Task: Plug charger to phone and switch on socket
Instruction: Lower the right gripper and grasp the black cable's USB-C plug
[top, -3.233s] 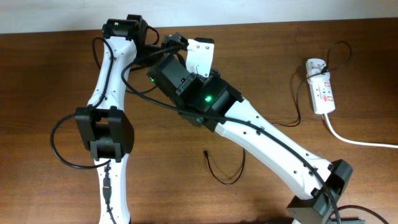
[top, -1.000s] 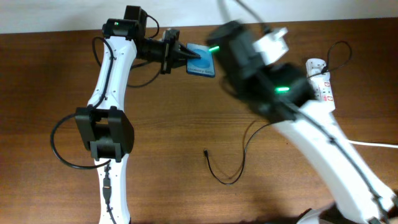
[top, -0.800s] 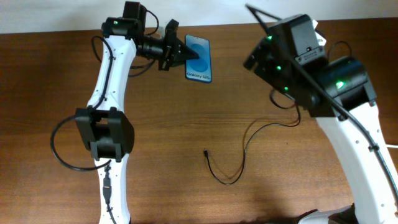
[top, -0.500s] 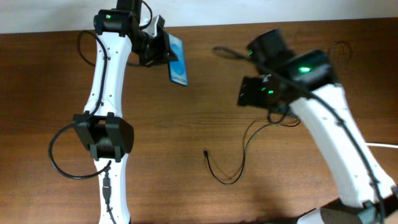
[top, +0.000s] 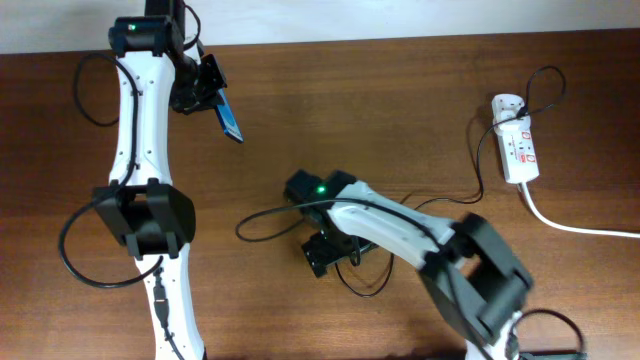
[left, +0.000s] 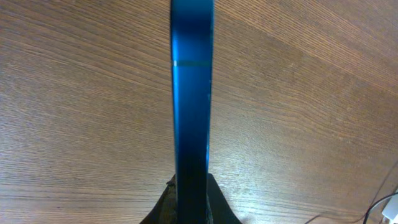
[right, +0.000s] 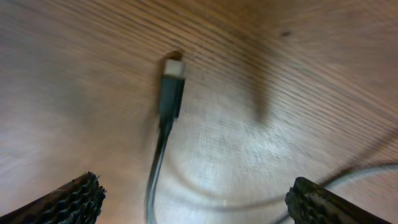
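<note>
Blue phone (left: 191, 112) pinched edge-on by the left gripper (left: 191, 204), likely presenting its port; the right gripper (right: 202, 199) gapes wide over the charger (right: 171, 87).

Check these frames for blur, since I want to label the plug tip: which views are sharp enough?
Right wrist view: soft throughout, the charger smeared at its plug, wood grain streaked. Left wrist view: grain crisp, the phone edge clean. Overhead view: the table sharp, but the right arm motion-blurred near its elbow.
</note>
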